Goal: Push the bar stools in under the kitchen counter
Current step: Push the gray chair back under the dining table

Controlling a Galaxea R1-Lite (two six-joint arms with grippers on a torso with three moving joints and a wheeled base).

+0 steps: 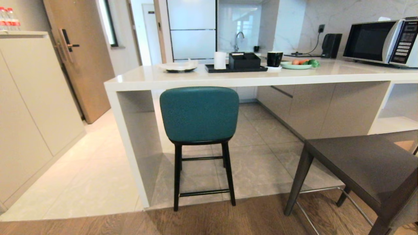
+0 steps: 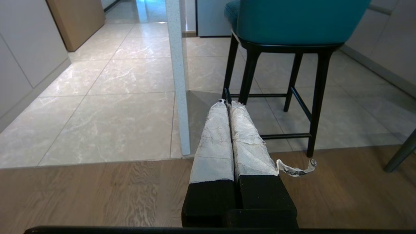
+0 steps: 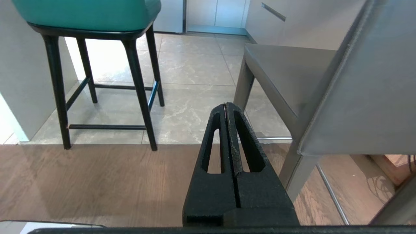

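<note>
Teal stool (image 1: 199,114) dead ahead at twelve o'clock, its seat tucked under the worktop (image 1: 261,78), rear legs at the tile edge. Grey stool (image 1: 369,169) sits at four o'clock, out on the wood floor (image 1: 228,222), well clear of the worktop. My left pincer (image 2: 227,103) is pressed together, holding nothing; my right pincer (image 3: 226,104) is likewise pressed together, just beside the grey stool's seat.

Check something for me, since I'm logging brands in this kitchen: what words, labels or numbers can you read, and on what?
Microwave, top of its control panel: a brand word, too blurred to read.
Microwave buttons: labels too small to read.
Bottles on the cabinet at far left: labels unreadable.
Small sign on the far door: too small to read.
Nothing else carries text.
</note>
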